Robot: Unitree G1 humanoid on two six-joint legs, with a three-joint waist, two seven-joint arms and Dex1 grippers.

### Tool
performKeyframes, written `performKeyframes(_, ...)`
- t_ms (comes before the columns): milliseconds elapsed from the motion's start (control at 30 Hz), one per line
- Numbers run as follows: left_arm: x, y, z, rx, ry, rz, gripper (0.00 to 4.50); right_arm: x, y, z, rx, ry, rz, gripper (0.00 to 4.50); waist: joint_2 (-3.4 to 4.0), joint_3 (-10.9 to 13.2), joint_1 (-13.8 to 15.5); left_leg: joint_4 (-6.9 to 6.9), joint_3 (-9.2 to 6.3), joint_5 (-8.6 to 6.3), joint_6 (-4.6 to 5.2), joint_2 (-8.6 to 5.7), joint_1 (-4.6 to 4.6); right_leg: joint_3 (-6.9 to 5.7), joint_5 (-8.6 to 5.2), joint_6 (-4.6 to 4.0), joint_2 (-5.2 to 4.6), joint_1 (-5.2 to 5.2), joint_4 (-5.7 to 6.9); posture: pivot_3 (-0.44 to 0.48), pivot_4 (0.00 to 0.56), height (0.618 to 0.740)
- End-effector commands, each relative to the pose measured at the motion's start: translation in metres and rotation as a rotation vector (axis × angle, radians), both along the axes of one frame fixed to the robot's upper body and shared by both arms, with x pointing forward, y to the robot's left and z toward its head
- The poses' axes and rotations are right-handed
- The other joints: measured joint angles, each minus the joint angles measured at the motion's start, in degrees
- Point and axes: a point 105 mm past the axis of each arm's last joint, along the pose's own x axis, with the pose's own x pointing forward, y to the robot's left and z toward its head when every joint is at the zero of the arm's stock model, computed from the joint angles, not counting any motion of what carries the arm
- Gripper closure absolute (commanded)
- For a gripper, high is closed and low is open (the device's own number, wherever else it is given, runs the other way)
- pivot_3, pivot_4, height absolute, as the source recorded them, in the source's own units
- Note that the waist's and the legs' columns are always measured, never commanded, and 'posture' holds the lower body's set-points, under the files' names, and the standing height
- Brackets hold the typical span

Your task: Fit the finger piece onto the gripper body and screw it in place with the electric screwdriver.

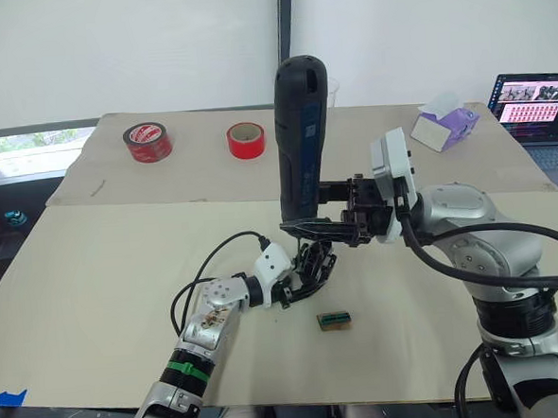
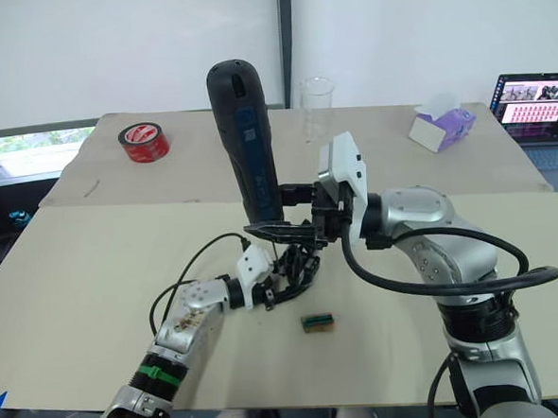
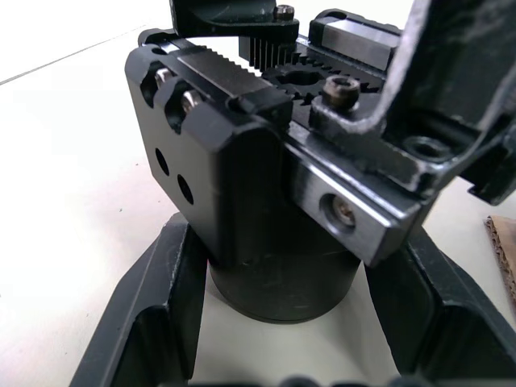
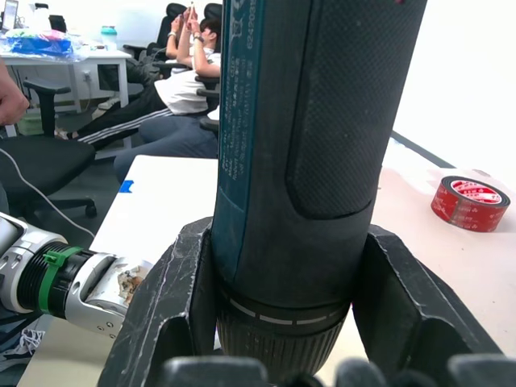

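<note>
Two tape rolls (image 1: 148, 141) behind upright electric screwdriver (image 1: 301, 141).

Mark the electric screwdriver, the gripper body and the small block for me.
electric screwdriver (image 1: 301, 141): left eye view, middle of its black handle.
gripper body (image 3: 242, 185): left wrist view, its blocky front face.
small block (image 1: 335, 319): left eye view, its top.
</note>
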Motion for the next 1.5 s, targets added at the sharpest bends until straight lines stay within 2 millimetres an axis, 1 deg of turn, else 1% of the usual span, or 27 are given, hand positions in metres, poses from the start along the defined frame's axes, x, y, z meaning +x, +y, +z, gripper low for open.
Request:
performKeyframes(33,-0.0109,0.0005,-0.0289,0.038,0.114,-0.009,2.15,-0.0073,-0.0022,0.0149,0.028,-0.075,0.021,2.57,0.00,0.0,0.0,0.00,0.00,0.00,0.00,0.00,0.00,0.00,0.00,0.00,0.00,0.00,0.00,0.000,0.150,0.740)
performKeyframes(900,-0.0100,0.0015,-0.0276,0.039,0.112,-0.008,2.15,-0.0038,-0.0005,0.0100,0.016,-0.081,0.008,2.57,0.00,0.0,0.0,0.00,0.00,0.00,0.00,0.00,0.00,0.00,0.00,0.00,-0.01,-0.01,0.00,0.000,0.150,0.740)
performKeyframes(1500,-0.0106,0.0013,-0.0280,0.039,0.114,-0.010,2.15,-0.0065,-0.0006,0.0098,0.012,-0.067,0.023,2.57,0.00,0.0,0.0,-0.01,0.00,0.00,0.00,0.00,0.00,0.00,0.00,0.00,-0.01,-0.01,0.00,0.000,0.150,0.740)
